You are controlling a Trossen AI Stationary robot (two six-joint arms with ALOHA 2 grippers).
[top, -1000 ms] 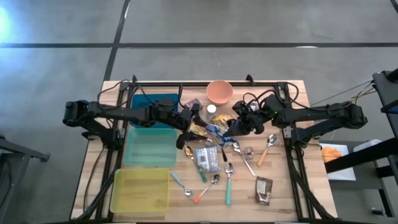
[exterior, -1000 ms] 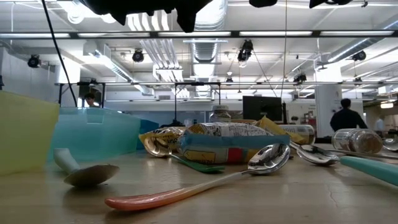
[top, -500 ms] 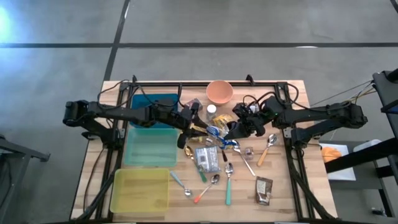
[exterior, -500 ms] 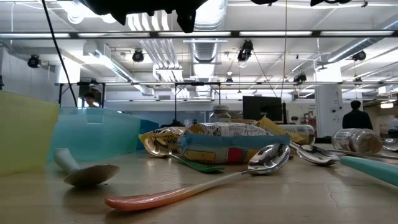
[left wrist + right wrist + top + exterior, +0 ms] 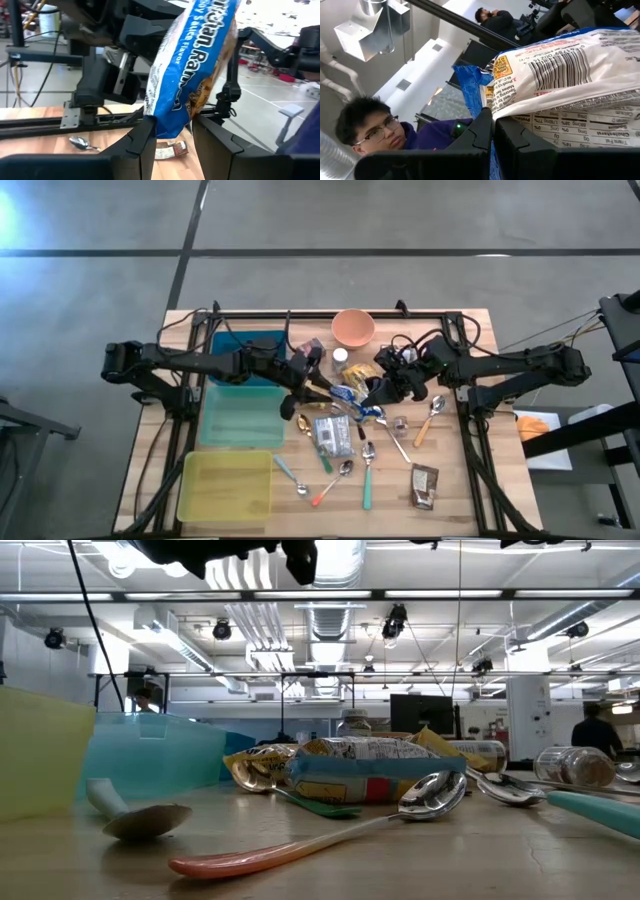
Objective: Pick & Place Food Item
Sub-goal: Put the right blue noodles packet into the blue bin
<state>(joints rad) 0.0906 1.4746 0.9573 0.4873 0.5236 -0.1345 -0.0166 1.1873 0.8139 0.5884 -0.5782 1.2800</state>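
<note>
Above table centre | ramen packet (image 5: 187, 70) | right gripper clamping it, left gripper (image 5: 172, 132) closing around it

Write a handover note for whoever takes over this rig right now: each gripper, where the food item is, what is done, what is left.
Left gripper: fingers closing around the lower end of the blue ramen packet, above the table's middle.
Right gripper: shut on the same ramen packet's other edge, facing the left gripper.
Packet: held off the table between both arms, near the orange bowl. A mid-air handover seems under way.
Done: packet picked up.
Left: one gripper must let go; packet not yet placed. The blue bin, green bin and yellow bin sit on the left side; which is the target I cannot tell.
</note>
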